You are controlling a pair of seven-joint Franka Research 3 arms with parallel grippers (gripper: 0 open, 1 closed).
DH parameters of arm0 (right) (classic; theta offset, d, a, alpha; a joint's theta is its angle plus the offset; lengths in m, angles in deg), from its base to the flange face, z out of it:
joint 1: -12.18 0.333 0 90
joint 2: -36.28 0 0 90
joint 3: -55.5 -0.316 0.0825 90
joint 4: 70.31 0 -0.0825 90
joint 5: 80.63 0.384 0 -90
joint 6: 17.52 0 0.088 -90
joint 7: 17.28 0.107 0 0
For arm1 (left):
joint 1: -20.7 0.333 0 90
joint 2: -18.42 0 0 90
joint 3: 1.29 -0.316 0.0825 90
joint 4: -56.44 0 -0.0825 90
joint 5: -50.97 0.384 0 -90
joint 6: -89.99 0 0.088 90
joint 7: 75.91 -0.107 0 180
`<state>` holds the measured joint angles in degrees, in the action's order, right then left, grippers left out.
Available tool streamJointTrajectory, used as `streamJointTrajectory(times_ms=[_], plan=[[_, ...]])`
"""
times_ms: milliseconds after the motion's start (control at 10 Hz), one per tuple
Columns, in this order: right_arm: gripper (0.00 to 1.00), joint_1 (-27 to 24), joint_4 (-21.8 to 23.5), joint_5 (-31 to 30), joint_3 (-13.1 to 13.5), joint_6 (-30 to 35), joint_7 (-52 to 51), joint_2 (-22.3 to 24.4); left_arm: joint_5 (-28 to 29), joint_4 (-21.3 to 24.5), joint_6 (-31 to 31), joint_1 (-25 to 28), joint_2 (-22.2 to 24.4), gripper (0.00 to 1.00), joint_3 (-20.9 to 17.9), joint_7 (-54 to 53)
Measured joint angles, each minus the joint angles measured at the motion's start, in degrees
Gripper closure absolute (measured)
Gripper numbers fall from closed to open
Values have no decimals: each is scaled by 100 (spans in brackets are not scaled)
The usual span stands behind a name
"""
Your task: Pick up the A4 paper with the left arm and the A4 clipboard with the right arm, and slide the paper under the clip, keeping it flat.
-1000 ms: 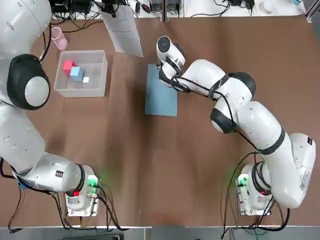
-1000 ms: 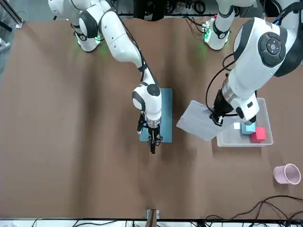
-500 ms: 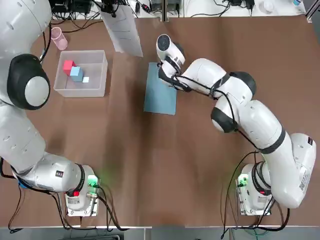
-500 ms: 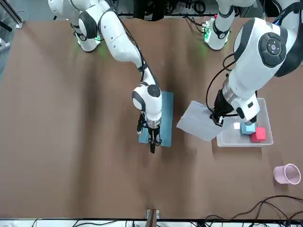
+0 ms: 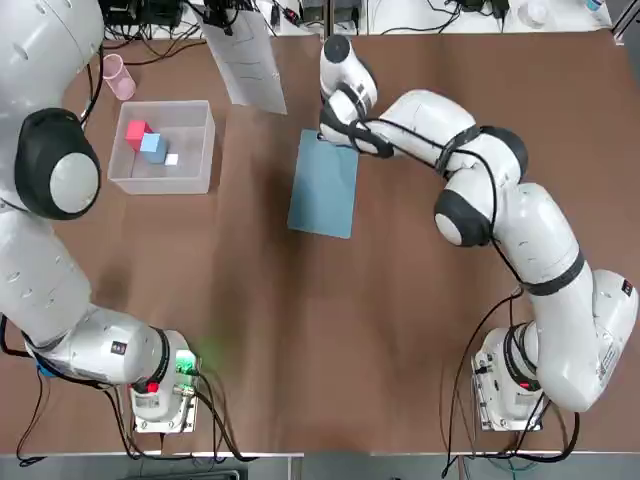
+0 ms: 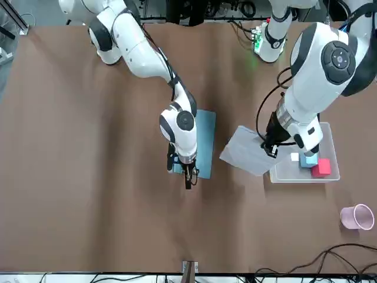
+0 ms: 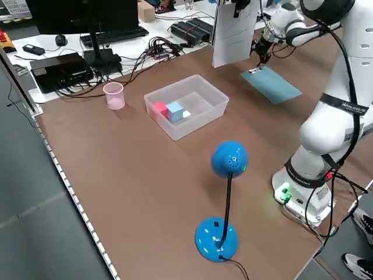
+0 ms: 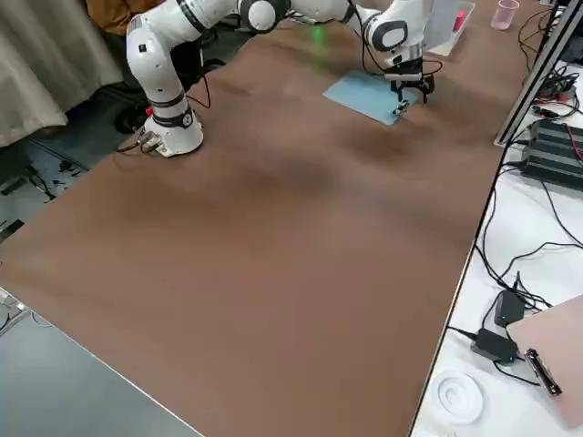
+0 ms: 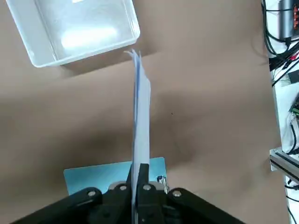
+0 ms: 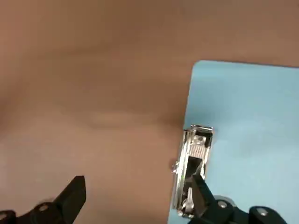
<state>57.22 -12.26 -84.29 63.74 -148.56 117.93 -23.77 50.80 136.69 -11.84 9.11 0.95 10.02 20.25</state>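
Clipboard lies flat on brown table near bin.

My A4 clipboard is light blue w/ a silvery clip. A4 paper is white. Table is brown. Far left: clear bin w/ red, blue & white blocks; pink cup.

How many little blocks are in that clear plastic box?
3, as far as I can see, all in the box at its far-left corner: a red block, a blue block beside it, and a tiny white block. None looks hidden.
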Motion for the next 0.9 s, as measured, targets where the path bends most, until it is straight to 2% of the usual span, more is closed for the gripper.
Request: streamJointTrajectory(times_ms=[200, 500, 700, 900], plan=[[0, -181, -15, 5, -88, 522, -706, 364, 0, 0, -73, -46, -1, 99, 1, 221], [0, -669, -32, 51, -119, 1679, -3250, 1016, 0, 2, -512, -84, -3, 99, 14, 761], [0, -1056, 63, 113, -120, 2282, -4872, 1547, 0, 14, -766, -426, -37, 99, 23, 1066], [0, -1561, 825, 244, -118, 2391, -6538, 2456, 21, 43, -1347, -885, -229, 99, 19, 1461]])
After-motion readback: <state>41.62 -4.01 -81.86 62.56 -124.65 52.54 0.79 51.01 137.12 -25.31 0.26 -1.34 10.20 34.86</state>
